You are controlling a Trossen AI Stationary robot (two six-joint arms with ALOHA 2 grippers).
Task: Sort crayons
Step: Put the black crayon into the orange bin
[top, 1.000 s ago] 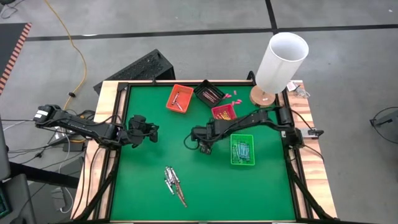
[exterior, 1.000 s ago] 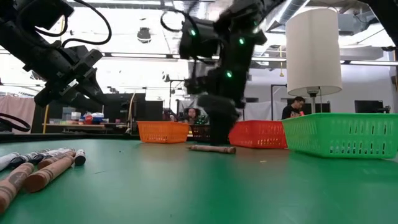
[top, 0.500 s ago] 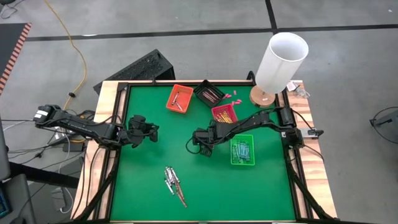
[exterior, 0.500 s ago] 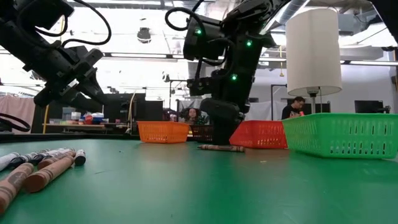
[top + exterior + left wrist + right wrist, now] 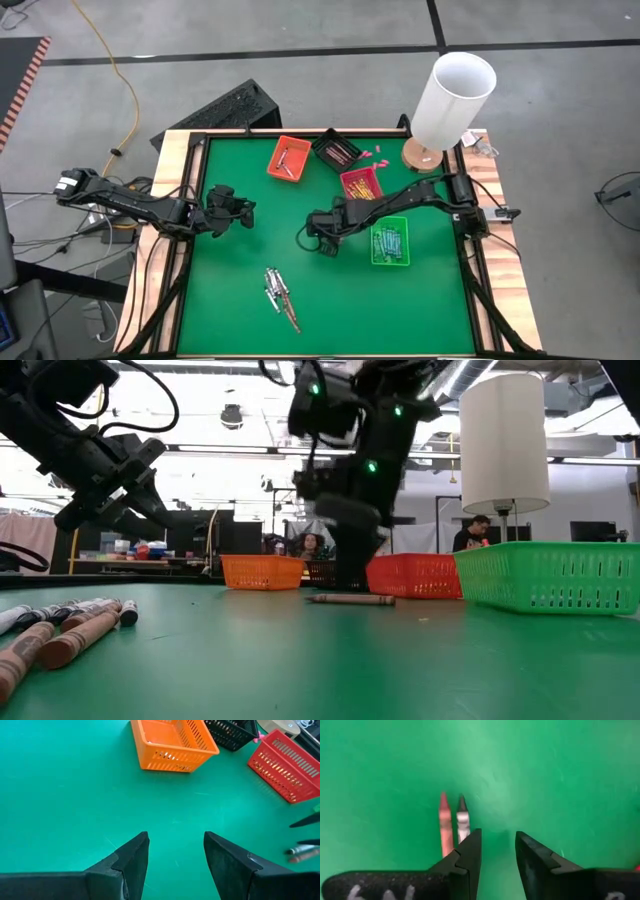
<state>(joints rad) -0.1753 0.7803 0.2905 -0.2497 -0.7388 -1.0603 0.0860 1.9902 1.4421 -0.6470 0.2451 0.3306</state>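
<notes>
Two crayons, a brown-red one [image 5: 445, 826] and a grey one [image 5: 463, 820], lie side by side on the green mat near the table's middle [image 5: 350, 600]. My right gripper [image 5: 497, 836] [image 5: 322, 240] hangs just over them, pointing steeply down. It is open with nothing between its fingers, and the crayons run beside and behind one finger. A heap of several more crayons [image 5: 279, 294] [image 5: 70, 628] lies near the front edge. My left gripper [image 5: 175, 839] [image 5: 243, 212] waits open above the mat at the left.
At the back stand an orange tray [image 5: 289, 158], a black tray [image 5: 337, 150] and a red tray [image 5: 360, 182]. A green tray [image 5: 389, 241] with crayons stands right of my right gripper. A white lamp [image 5: 452, 100] stands at the back right corner.
</notes>
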